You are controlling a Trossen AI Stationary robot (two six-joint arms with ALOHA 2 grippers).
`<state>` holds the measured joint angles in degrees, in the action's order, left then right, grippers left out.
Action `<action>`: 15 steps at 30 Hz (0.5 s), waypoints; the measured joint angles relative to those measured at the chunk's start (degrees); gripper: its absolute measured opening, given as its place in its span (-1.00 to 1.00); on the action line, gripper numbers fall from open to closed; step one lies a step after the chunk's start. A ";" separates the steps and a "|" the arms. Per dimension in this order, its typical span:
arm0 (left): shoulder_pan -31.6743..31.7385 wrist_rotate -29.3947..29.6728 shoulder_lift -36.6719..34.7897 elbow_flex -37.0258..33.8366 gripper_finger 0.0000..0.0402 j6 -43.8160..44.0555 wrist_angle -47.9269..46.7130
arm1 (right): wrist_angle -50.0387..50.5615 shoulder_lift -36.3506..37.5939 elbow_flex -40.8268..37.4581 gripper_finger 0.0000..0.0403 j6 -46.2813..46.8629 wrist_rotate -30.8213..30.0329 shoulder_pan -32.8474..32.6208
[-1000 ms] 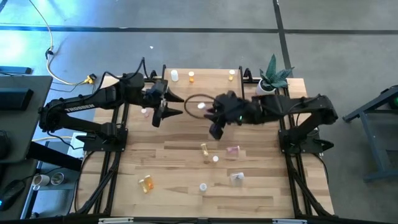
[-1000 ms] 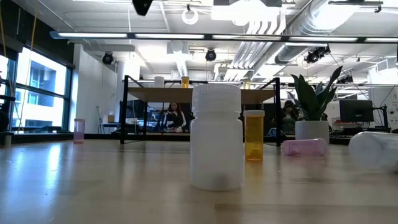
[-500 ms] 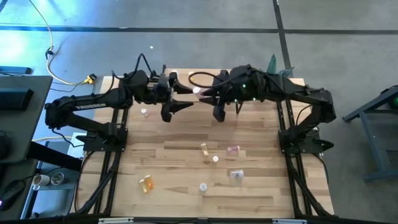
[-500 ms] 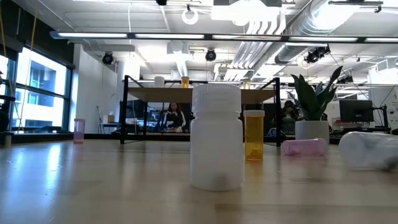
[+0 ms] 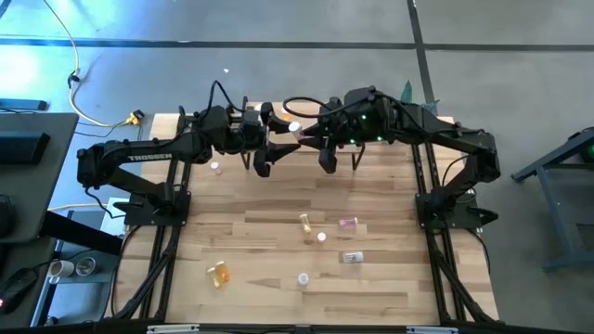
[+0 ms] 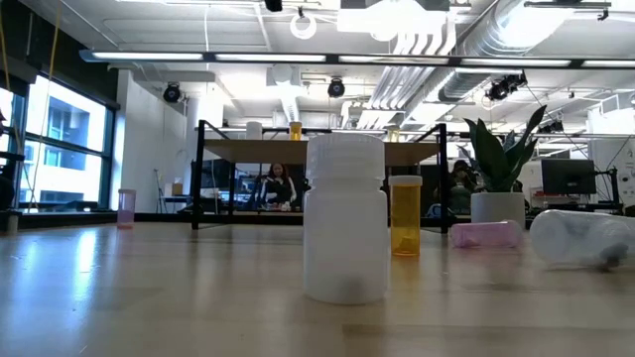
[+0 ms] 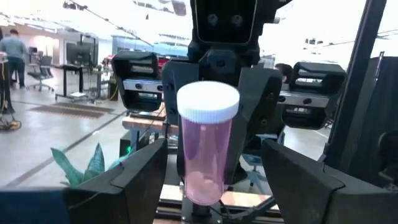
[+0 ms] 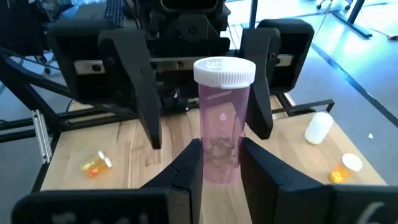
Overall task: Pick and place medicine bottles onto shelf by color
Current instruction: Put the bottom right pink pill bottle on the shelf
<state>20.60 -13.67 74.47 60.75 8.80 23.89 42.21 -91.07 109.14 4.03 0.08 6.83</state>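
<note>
My right gripper (image 5: 311,141) is shut on a pink medicine bottle (image 8: 221,134) with a white cap (image 5: 295,129), high above the table's far middle. My left gripper (image 5: 275,148) faces it from the left, open. Its fingers (image 7: 127,186) stand wide on either side of the bottle (image 7: 205,152) without touching it. The shelf (image 6: 317,149) stands at the far edge with three bottles on top, one of them orange (image 6: 295,130). More bottles stand or lie on the table: white (image 6: 345,218), orange (image 6: 405,215), pink (image 5: 347,224), clear (image 5: 353,258). My right gripper pinches the pink bottle's lower body (image 8: 219,163) between its two fingers (image 8: 189,163). The fingers come about level from the table's right. The bottle stands upright in the hold, cap up, lifted clear of the table.
A potted plant (image 6: 504,174) stands at the far right corner. A pink bottle (image 5: 215,167) stands in front of my left arm. An orange bottle (image 5: 219,272) and a white one (image 5: 303,278) are near the front edge. People sit in the room beyond.
My right gripper has carried the pink bottle up and toward the far edge. My left gripper has moved right toward it, until its open fingers flank the bottle. The clear bottle lying at the front right has rolled a little toward the far edge.
</note>
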 joint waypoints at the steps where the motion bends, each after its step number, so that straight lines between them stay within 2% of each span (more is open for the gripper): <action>1: 0.00 0.27 0.04 0.00 0.25 0.02 0.10 | -0.27 0.00 0.00 -0.64 0.04 0.00 0.00; 7: 0.00 2.41 0.07 0.00 0.18 -0.92 0.83 | -0.28 -0.02 -0.02 -0.64 1.03 0.40 0.00; 15: 0.00 2.38 0.07 0.00 -0.13 -1.53 2.17 | -0.25 -0.02 -0.02 -0.64 1.65 0.44 0.00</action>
<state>20.60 -11.29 74.54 60.75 7.27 26.06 41.95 -91.09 109.12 5.68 0.52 6.83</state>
